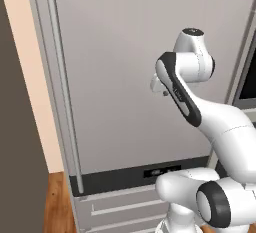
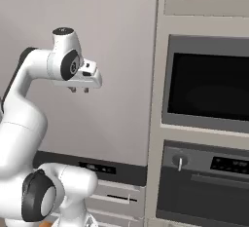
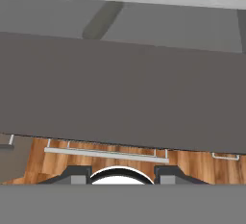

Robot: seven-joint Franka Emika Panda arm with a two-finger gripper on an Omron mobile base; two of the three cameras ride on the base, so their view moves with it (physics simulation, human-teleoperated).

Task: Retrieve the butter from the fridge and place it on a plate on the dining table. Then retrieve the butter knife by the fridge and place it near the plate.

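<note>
Fridge (image 1: 125, 77): door shut, directly behind the claw (image 2: 80, 89), not touching.
Handle (image 1: 64, 92): far to the claw's left.
Claw: points down, empty, fingers partly apart.
Hidden: fridge top and drawers (image 2: 116, 199) cut off.

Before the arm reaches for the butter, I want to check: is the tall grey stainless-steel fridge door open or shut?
Shut. The grey stainless-steel fridge door lies flat and flush, with its long vertical bar handle facing forward and no interior visible.
</note>
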